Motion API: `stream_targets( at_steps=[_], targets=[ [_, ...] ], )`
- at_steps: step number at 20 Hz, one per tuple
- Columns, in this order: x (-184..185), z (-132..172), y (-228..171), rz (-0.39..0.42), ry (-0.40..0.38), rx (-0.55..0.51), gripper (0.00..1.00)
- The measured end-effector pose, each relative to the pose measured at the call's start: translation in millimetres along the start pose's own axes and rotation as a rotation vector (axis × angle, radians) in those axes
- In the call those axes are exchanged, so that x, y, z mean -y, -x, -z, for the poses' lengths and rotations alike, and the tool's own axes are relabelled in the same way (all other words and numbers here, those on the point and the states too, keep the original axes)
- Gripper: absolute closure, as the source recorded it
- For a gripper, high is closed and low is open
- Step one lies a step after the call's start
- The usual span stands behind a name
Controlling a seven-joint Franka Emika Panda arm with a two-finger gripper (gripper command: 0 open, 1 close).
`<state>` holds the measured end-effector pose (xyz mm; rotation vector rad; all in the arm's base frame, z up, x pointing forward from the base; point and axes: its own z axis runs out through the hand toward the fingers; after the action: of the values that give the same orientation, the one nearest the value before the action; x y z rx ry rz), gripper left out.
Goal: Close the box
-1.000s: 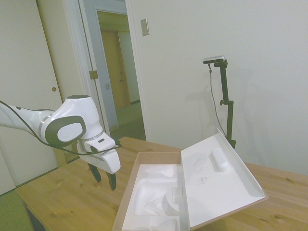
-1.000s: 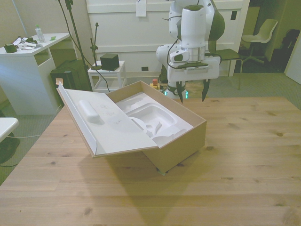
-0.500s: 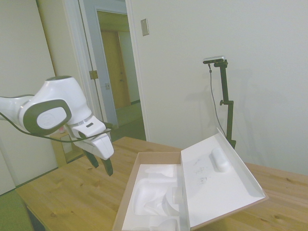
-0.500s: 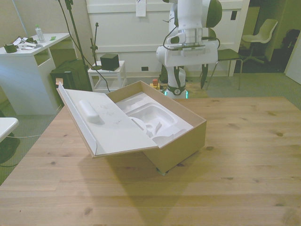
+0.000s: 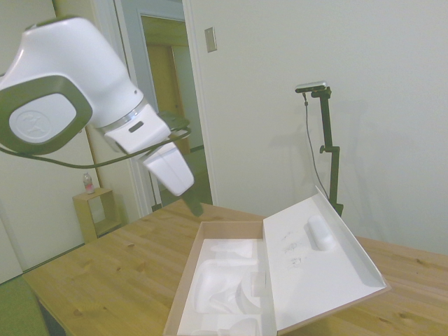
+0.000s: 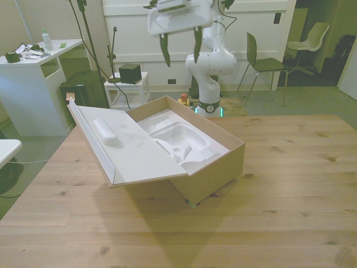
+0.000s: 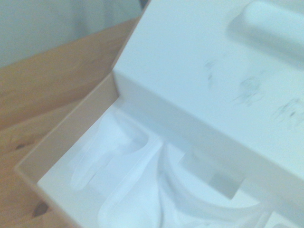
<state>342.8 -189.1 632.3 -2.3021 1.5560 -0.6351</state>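
From my remote station, the front view reads left to right: a white desk (image 6: 33,61) beyond the table, then the box (image 6: 215,170) in the middle of the wooden table (image 6: 290,184), its hinged lid (image 6: 131,148) thrown open and tilted toward the front view's left, white inner face up. The white moulded insert (image 6: 184,142) lies exposed in the tray. My gripper (image 6: 179,49) hangs high above the box's far edge, well apart from it, fingers spread wide and holding nothing. A chair (image 6: 262,61) stands at the back on the right. From the wrist, the box (image 7: 71,142) fills the blurred frame, with the lid (image 7: 213,71) rising beside the insert (image 7: 142,190).
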Motion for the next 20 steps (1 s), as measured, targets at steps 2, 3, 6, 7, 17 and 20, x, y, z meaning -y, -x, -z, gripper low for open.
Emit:
stream_targets(
  at_steps=[2, 3, 6, 7, 17, 20],
  targets=[
    [0.2, 3.2, -31.5, -0.043, -0.004, -0.016, 0.0],
    [0.6, 3.1, -47.0, -0.063, -0.004, -0.022, 0.0],
    [-7.5, 3.0, -101.1, -0.134, -0.004, -0.049, 0.0],
    [-11.9, 2.7, -120.0, -0.156, -0.003, -0.059, 0.0],
    [-0.4, -41.1, -242.9, -0.24, 0.107, -0.165, 0.0],
    [7.0, -59.2, -262.8, -0.251, 0.146, -0.183, 0.0]
  ],
)
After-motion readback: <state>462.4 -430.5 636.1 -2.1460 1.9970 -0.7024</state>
